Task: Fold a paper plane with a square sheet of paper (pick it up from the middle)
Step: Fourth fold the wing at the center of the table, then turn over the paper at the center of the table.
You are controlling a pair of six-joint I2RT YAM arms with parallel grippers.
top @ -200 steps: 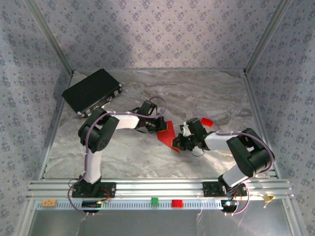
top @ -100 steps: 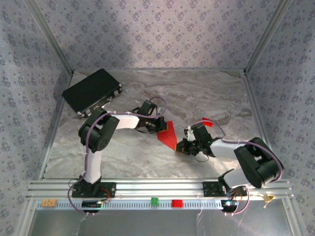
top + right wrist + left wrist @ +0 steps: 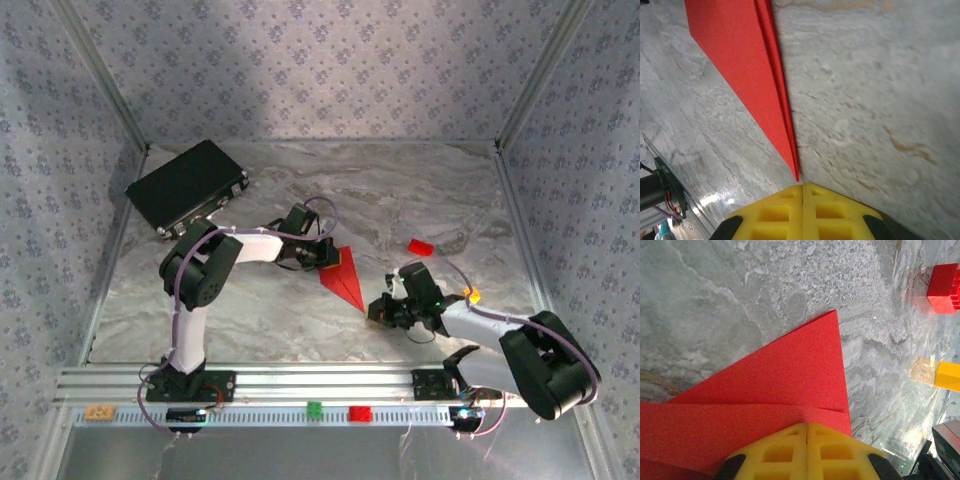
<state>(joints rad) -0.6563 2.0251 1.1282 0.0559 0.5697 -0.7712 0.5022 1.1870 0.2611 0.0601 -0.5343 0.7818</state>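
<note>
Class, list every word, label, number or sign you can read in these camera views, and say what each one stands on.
No text can be read in these views.
Paper plane, red block, yellow block, black box: plain, with no print visible.
Front rail strip: a row of fine marks, too small to read.

one paper plane (image 3: 340, 278), one black box (image 3: 187, 185), two red blocks: a red block (image 3: 420, 247) on the table (image 3: 280, 325) toward its right edge, a red block (image 3: 359, 413) on the front rail (image 3: 300, 382); one green block (image 3: 314, 408), one orange block (image 3: 472, 295).
</note>
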